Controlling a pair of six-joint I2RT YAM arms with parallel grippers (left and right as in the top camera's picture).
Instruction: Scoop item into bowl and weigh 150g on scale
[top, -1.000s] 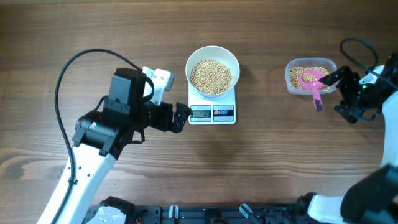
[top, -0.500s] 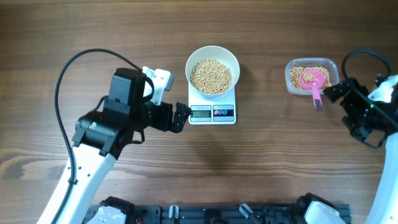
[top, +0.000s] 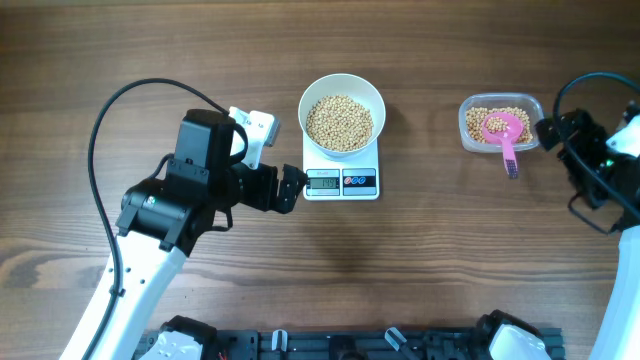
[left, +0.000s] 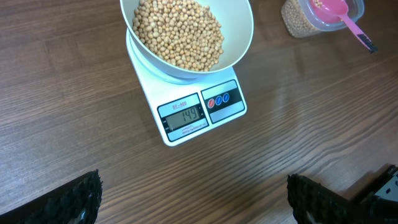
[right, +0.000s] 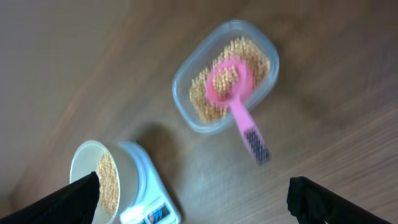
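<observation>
Bowl (top: 308, 100) of beans (top: 340, 123) sits on scale (top: 341, 183), scoop (top: 503, 130) in tub (top: 466, 122); left fingers (left: 65, 200), right fingers (right: 71, 196) gape empty.

Pink scoop (top: 506, 145) in a clear plastic tub (top: 465, 112) — on a wooden table (top: 420, 260).

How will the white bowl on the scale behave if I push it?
The bowl tapers to a smaller base on the smooth scale, so a push near the rim may slide or rock it. It holds many beans, so it is probably heavy for its size; any tilt would likely send round beans rolling.
</observation>
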